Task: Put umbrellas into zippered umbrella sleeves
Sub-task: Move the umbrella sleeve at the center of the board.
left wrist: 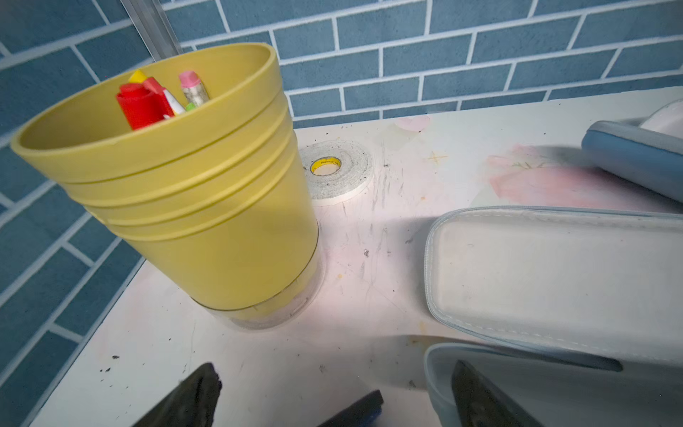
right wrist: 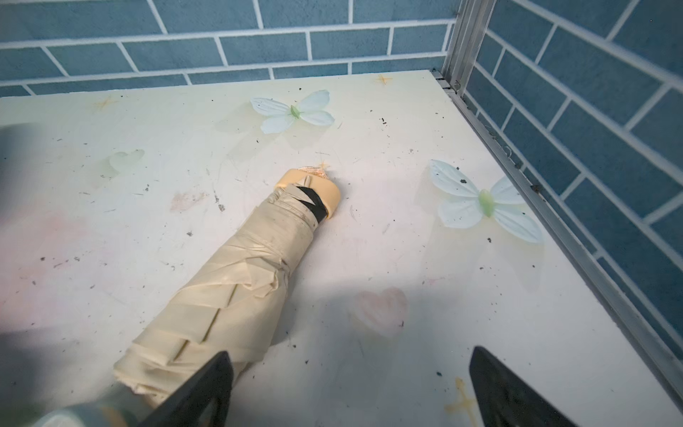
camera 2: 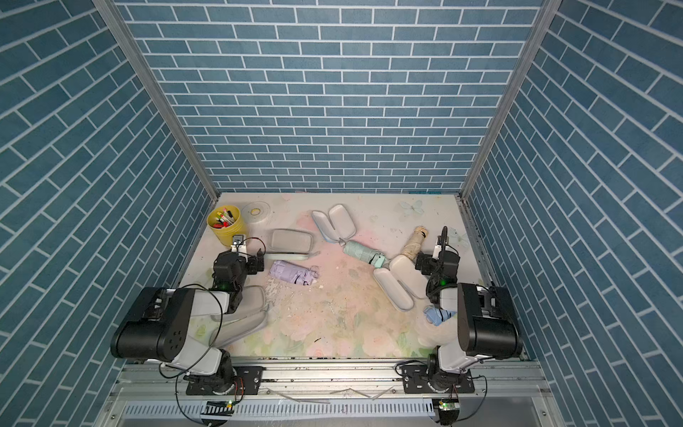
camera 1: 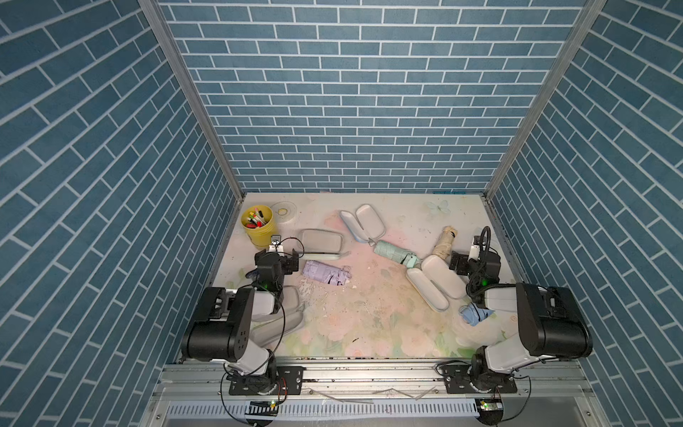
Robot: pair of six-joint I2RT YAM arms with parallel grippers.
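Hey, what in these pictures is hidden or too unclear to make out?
Blue umbrella: both top views, right arm covers part.
Case by left arm: both top views, arm hides much of it.
Dark blue thing: left wrist view, cut by the picture's edge.
Grey shape: right wrist view, too blurred to name.

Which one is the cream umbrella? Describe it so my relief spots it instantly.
Look along the table to its right edge and the right gripper. The cream umbrella lies just ahead of its open jaws, cap toward the back wall. It is the only beige roll, with a tan end cap; the mint umbrella beside it is green.
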